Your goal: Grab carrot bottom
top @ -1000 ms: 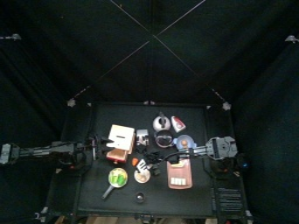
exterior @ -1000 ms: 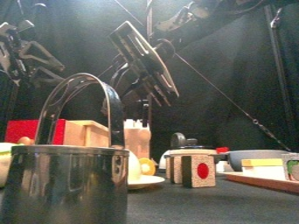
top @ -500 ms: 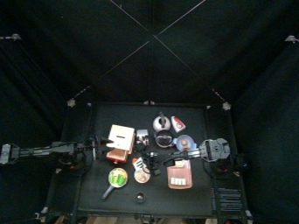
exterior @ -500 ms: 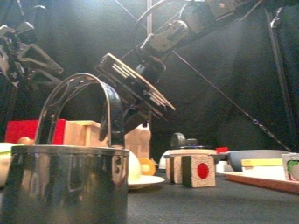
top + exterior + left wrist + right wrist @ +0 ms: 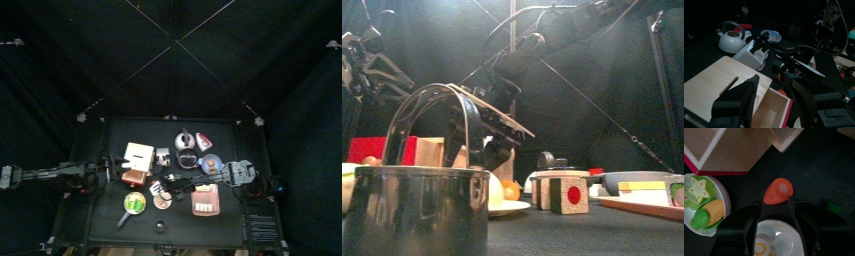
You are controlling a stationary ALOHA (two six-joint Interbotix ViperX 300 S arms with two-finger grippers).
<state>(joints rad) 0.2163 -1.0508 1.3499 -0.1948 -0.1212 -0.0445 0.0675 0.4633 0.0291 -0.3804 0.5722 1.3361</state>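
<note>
In the right wrist view the small orange carrot [image 5: 777, 191] lies on the black table, its flat cut end turned up. My right gripper [image 5: 775, 207] is open and low over it, and the carrot sits just beyond the two fingertips [image 5: 753, 208], not gripped. The white round dish [image 5: 774, 235] lies under the jaws. In the top view the right gripper [image 5: 166, 186] has reached across to the table's middle. My left gripper [image 5: 776, 84] is open and empty, resting over a wooden box [image 5: 724, 85] at the table's left [image 5: 96, 172].
A white bowl of toy food [image 5: 703, 203] lies close beside the carrot, with a pink-edged wooden box [image 5: 724, 148] beyond it. A pink tray [image 5: 203, 200], a white kettle [image 5: 185, 140] and a wooden block [image 5: 138, 154] stand around. A metal pot [image 5: 416, 205] fills the front.
My right arm has swung leftwards across the table and come down until its open jaws hang low over the carrot. The left arm has not moved.
</note>
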